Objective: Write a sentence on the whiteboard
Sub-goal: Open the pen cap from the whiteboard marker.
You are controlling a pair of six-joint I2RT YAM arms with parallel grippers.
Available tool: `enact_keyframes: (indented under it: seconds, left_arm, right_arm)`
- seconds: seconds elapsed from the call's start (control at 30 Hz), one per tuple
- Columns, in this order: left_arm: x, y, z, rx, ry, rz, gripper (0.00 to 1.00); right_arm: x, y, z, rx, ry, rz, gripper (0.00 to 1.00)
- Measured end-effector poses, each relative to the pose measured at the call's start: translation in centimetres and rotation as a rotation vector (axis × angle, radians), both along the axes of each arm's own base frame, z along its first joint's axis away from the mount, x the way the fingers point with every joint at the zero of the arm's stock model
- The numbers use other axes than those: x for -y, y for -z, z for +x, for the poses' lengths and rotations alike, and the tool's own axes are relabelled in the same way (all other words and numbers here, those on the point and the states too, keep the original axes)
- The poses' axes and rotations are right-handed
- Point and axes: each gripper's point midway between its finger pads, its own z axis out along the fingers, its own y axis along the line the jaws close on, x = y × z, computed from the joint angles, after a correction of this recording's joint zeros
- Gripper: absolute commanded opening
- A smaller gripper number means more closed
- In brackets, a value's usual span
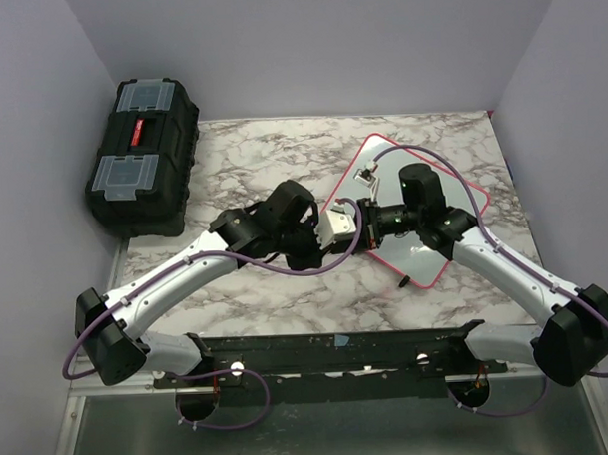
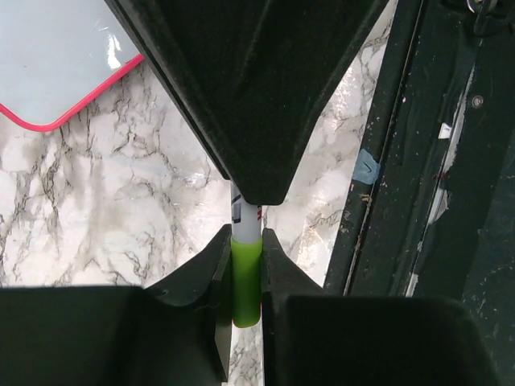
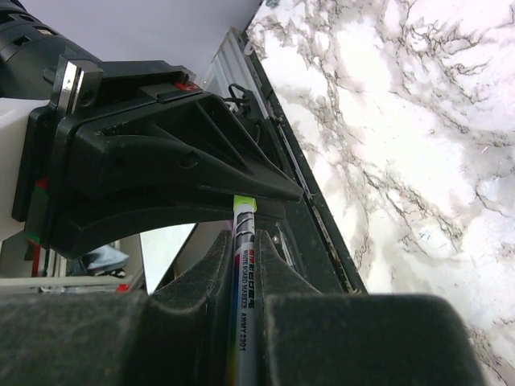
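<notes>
Whiteboard (image 1: 417,261): flat white panel with rounded corners and a thin red-pink frame. It lies flat and cornerwise on the marble table (image 1: 251,149), right of centre in the top view; one corner shows at the upper left of the left wrist view. Judged rigid, light and slick-faced, so liable to slide or pivot under a pressing tip. It needs no gripping, at most steadying at the frame. Sentence: no green lettering shows on the uncovered board surface, and the rest lies under the arms. Marker (image 3: 245,289): slim pale barrel printed "WHITEBOARD MARKER", with a slightly thicker green end (image 2: 246,281), by its look the cap. Judged light, stiff, smooth plastic, apt to twist between pads. Best held across the mid-barrel, with the cap taken separately and pulled straight along the axis. It spans the two hands near the board's lower-left edge, apparently clear of the table. Left hand (image 2: 246,241): clenched on the green end. Right hand (image 3: 244,241): clenched on the printed barrel. Pose: both arms reach in from the lower corners of the top view, elbows out, wrists turned inward so the hands face each other tip to tip at mid-frame. Also present: black toolbox (image 1: 142,158) with clear lid compartments, upper left, well apart from the board; small dark item (image 1: 401,281) just beside the board's lower edge, too small to identify.
</notes>
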Motion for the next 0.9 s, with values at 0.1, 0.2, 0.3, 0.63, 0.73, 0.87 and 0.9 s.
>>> enact_keyframes:
  seconds: [0.1,0.2,0.3,0.63,0.73,0.87,0.9]
  left_arm:
    - [-0.03,0.08,-0.03,-0.004,0.001,0.004,0.0]
    - [-0.02,0.08,0.0,-0.003,-0.001,0.004,0.0]
    - [-0.03,-0.02,0.29,0.001,-0.007,-0.002,0.0]
    - [-0.34,-0.01,0.55,0.026,-0.02,-0.044,0.0]
    - [-0.4,-0.06,0.54,0.033,-0.023,-0.077,0.0]
    - [-0.49,-0.38,0.43,0.04,-0.025,-0.126,0.0]
    - [-0.51,-0.5,0.37,0.042,-0.025,-0.135,0.0]
  right_arm:
    - [0.06,0.12,-0.1,-0.002,0.001,-0.001,0.01]
    - [0.14,0.08,-0.11,0.002,0.007,-0.002,0.01]
    - [0.19,-0.02,0.05,0.012,0.021,-0.005,0.01]
    - [0.27,-0.08,0.35,0.03,0.06,-0.021,0.01]
    - [0.22,-0.08,0.32,0.035,0.066,-0.025,0.01]
    - [0.16,-0.26,0.19,0.045,0.069,-0.025,0.01]
    - [0.15,-0.35,0.11,0.047,0.067,-0.023,0.01]
